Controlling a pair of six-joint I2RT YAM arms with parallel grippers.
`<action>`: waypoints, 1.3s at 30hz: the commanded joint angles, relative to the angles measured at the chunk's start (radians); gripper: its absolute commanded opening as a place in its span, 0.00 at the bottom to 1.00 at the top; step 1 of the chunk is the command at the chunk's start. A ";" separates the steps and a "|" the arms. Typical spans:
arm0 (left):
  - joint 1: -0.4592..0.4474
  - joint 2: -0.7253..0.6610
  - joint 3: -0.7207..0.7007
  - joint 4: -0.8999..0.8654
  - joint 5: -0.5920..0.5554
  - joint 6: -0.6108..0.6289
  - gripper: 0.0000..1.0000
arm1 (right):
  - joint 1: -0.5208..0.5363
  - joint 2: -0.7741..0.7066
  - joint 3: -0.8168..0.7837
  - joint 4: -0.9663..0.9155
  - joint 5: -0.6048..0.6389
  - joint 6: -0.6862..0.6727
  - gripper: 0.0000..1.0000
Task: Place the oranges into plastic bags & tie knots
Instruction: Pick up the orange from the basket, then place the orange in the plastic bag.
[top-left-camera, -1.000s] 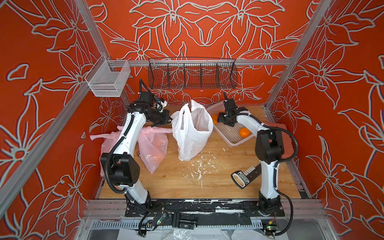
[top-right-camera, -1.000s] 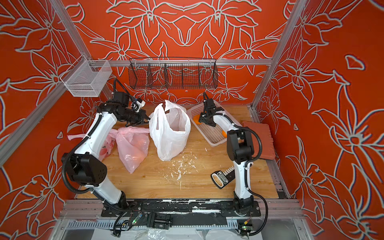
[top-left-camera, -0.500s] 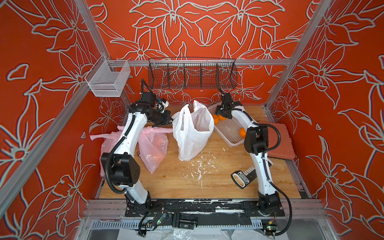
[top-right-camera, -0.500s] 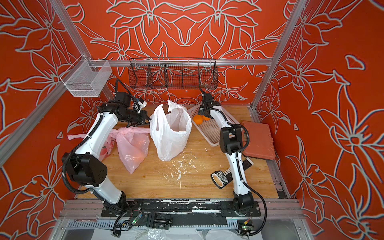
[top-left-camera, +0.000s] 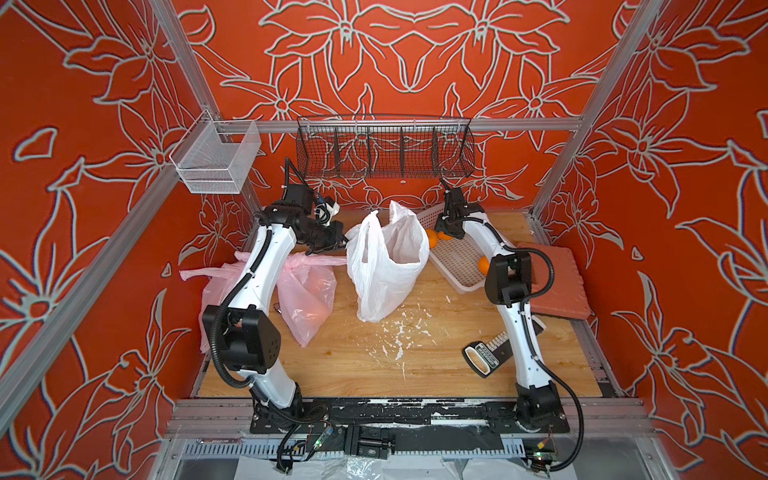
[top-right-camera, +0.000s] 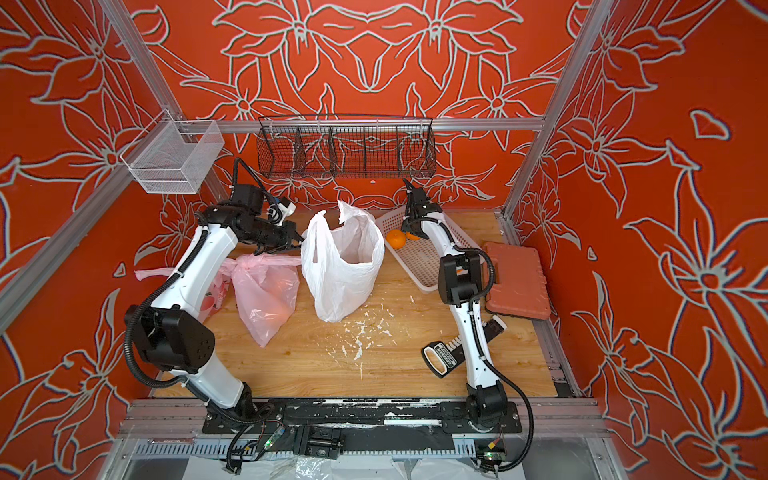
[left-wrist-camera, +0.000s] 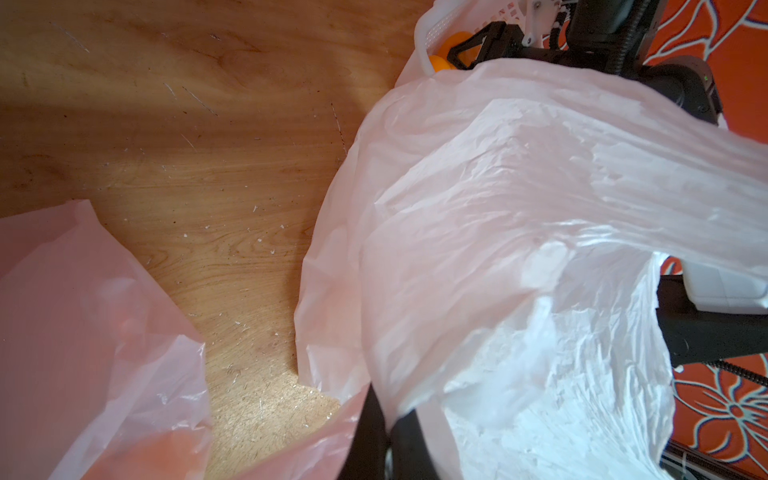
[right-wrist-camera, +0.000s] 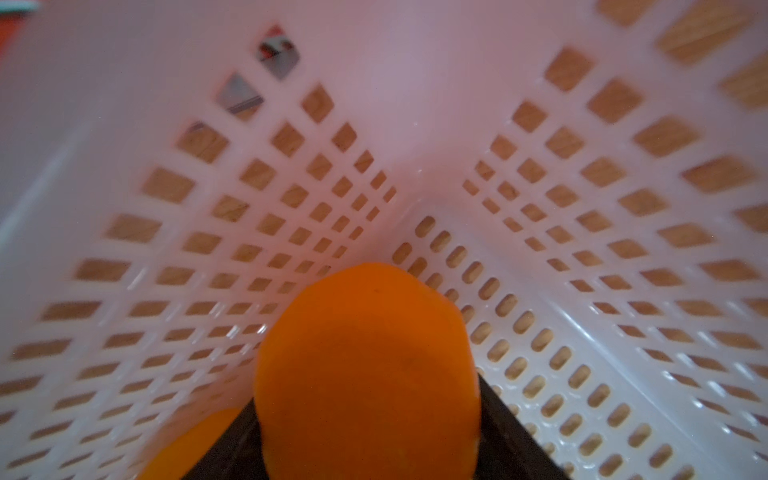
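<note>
Roughly two thirds done. One pink bag (top-left-camera: 307, 291) is filled and closed with a knot (top-left-camera: 305, 262). A second pink bag (top-left-camera: 216, 286) is half hidden by the left arm, so its tie is not confirmed. The white bag (top-left-camera: 386, 266) stands open on the surface (top-left-camera: 374, 365). Three oranges (top-left-camera: 432, 239) are not yet bagged and lie in the basket (top-left-camera: 457, 257). The left gripper (top-left-camera: 337, 243) is pinched shut on the white bag's rim. The right gripper (top-right-camera: 411, 232) fingers (right-wrist-camera: 232, 449) are set moderately wide against one orange (right-wrist-camera: 365, 374).

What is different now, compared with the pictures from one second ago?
The right gripper shifted to the far corner of the basket and closed on an orange. The left gripper, shut on the white bag, and the pink bags stayed.
</note>
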 joint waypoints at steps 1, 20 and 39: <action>-0.003 -0.012 0.014 -0.021 0.008 0.017 0.00 | -0.012 -0.091 -0.084 -0.032 0.018 -0.011 0.52; -0.077 0.016 0.051 -0.088 -0.229 0.068 0.00 | 0.188 -1.283 -1.194 0.328 -0.185 0.021 0.43; -0.078 -0.001 0.035 -0.067 -0.198 0.059 0.00 | 0.457 -1.168 -1.133 0.578 -0.444 0.138 0.41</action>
